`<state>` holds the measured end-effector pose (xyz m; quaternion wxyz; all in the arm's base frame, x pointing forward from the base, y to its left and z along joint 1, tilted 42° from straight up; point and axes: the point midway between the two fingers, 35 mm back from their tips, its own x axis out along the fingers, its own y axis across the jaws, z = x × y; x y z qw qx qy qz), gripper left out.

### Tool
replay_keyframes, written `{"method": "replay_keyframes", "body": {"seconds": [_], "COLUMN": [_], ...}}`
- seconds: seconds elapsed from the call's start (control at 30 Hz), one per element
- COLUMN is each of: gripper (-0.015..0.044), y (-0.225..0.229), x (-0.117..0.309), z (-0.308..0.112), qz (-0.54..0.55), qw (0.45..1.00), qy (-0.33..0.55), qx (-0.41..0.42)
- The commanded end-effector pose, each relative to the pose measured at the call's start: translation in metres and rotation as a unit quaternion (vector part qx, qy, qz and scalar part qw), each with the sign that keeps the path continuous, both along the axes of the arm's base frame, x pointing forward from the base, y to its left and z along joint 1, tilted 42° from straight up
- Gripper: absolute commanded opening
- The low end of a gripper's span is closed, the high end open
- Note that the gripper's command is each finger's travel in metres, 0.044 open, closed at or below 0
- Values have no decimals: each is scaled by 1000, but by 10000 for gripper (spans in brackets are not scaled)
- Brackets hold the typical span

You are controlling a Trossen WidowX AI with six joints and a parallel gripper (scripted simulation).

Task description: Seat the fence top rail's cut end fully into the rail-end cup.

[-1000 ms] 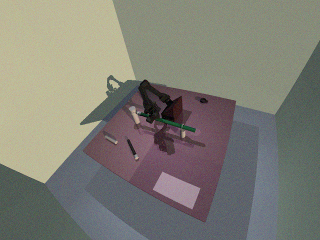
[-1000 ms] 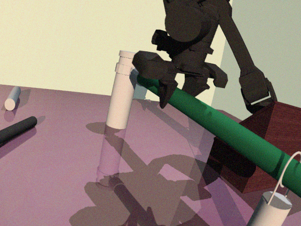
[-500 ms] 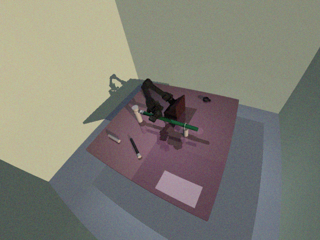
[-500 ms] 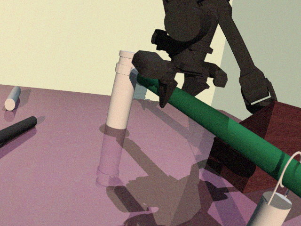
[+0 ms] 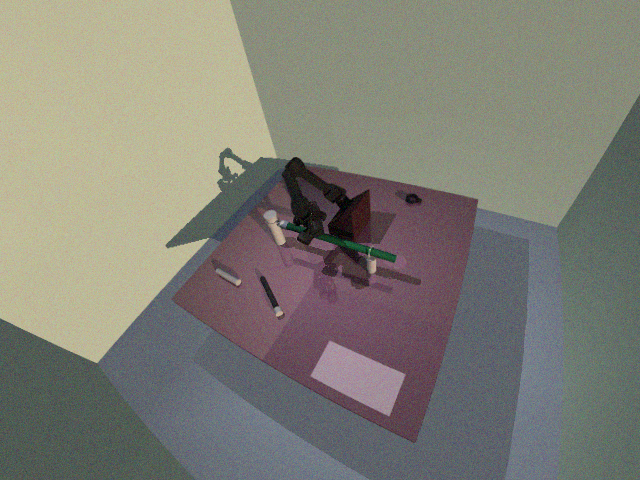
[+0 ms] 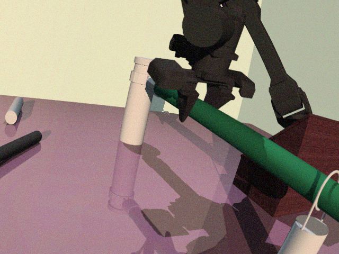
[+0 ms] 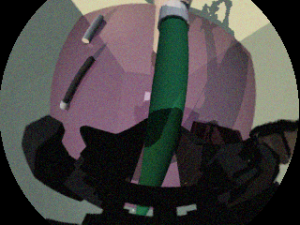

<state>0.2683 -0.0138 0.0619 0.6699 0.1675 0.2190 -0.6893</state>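
Note:
The green rail (image 5: 356,246) (image 6: 246,139) (image 7: 171,70) runs through the wire loop above the short post (image 5: 371,266) (image 6: 301,243). Its far end meets the grey end cup (image 5: 282,223) (image 6: 149,87) (image 7: 174,11) beside the big white post (image 5: 277,235) (image 6: 134,117). In the wrist view the cup's rim surrounds the rail end; how deep the end sits is hidden. The brace band (image 6: 138,77) is high on the post, just below the cap (image 6: 142,60). My gripper (image 5: 309,236) (image 6: 198,109) is open around the rail, a short way from the cup.
A dark red wooden block (image 5: 360,219) (image 6: 323,142) stands behind the rail, near the arm. A white cylinder (image 5: 227,276) (image 6: 15,109) (image 7: 94,29) and a black rod (image 5: 269,293) (image 6: 20,143) (image 7: 79,82) lie apart. A pale sheet (image 5: 358,377) and small dark object (image 5: 413,198) are farther away.

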Motion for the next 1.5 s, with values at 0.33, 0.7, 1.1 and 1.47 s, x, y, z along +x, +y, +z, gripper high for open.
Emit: {"method": "replay_keyframes", "body": {"seconds": [0.33,0.7,1.1,1.47], "gripper": [0,0,0,0], "y": [-3,-6,-11,-16], "x": [5,6,7,7], "z": [13,18,24,27], "qz": [4,4,4,4], "qw": [1000,1000,1000,1000], "qy": [-4,-4,-4,-4], "qx": [-3,-3,-3,-4]}}
